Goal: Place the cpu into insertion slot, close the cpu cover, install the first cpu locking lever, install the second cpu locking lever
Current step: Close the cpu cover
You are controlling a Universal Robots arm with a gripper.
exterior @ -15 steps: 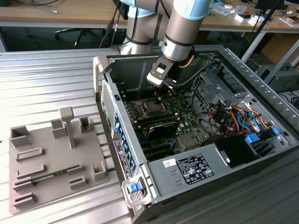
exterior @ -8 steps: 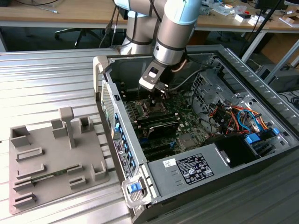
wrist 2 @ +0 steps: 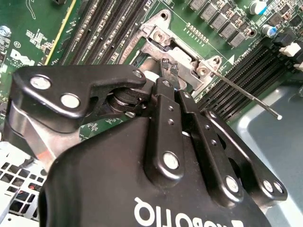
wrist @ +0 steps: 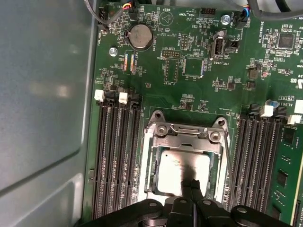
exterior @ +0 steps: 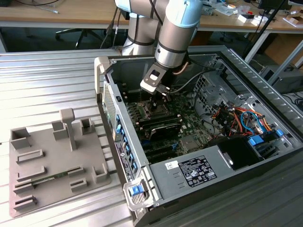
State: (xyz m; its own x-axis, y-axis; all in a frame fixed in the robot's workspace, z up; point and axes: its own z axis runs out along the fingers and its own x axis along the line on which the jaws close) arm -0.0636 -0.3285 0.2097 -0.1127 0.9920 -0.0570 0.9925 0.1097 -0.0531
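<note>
The cpu (wrist: 173, 170) lies silvery face up in the insertion slot (wrist: 146, 163) on the green motherboard. The shiny cpu cover (wrist: 187, 142) lies down over it, framing the chip. My gripper (wrist: 191, 185) hangs just over the chip's near edge, fingers together with nothing between them. In the second wrist view the gripper (wrist 2: 170, 67) has its tips at the cover's metal edge. A thin locking lever (wrist 2: 246, 97) sticks out free from the socket corner; another runs along the socket's side (wrist: 228, 161). In the exterior view the gripper (exterior: 161, 94) reaches down into the open computer case.
Long black memory slots (wrist: 116, 156) flank the socket on both sides. The grey case wall (wrist: 42, 118) stands close by. Bundled cables (exterior: 236, 118) and a power supply (exterior: 199, 170) fill the case on the exterior view's right. A grey parts fixture (exterior: 52, 161) lies outside on its left.
</note>
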